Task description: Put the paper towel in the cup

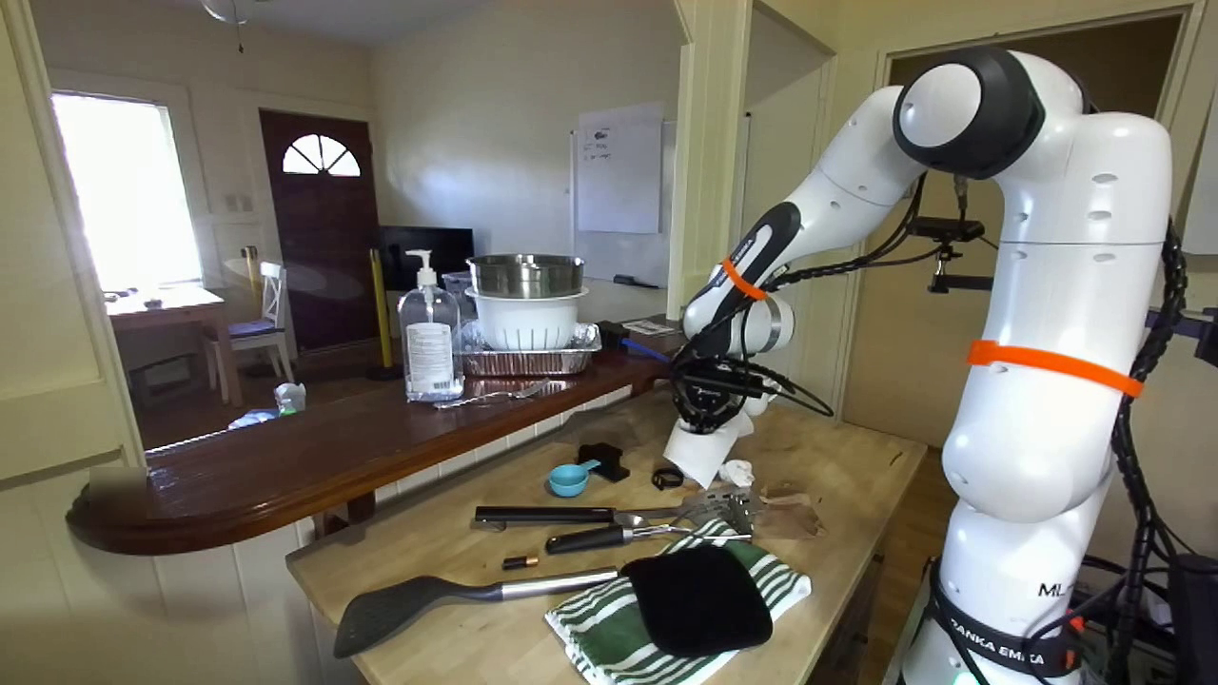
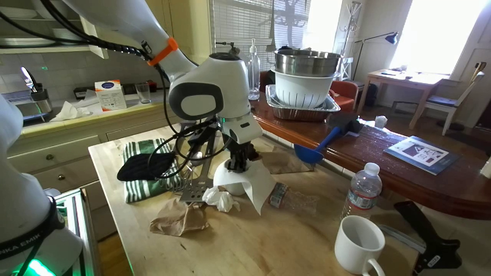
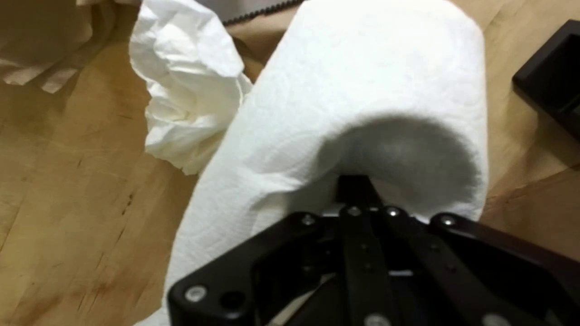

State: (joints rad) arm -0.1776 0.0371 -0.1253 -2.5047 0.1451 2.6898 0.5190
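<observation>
The white paper towel (image 3: 362, 77) lies draped over the cup and sags into a round, shaded hollow. It shows in both exterior views (image 1: 699, 455) (image 2: 257, 184), with one corner hanging down to the side. The small white cup (image 2: 234, 189) is mostly hidden under the towel; only part of its side shows. My gripper (image 3: 355, 186) points down into the hollow of the towel, its fingers together. It also shows in both exterior views (image 1: 704, 423) (image 2: 237, 165). I cannot see whether any paper is pinched between the fingertips.
A crumpled white tissue (image 2: 221, 199), brown paper (image 2: 180, 217) and a metal spatula (image 2: 195, 188) lie close by. A clear wrapper (image 2: 295, 199), white mug (image 2: 358, 245) and bottle (image 2: 362, 188) stand farther off. A striped cloth (image 1: 609, 618) bears a black cloth (image 1: 699, 599). A raised counter (image 1: 362, 438) runs alongside.
</observation>
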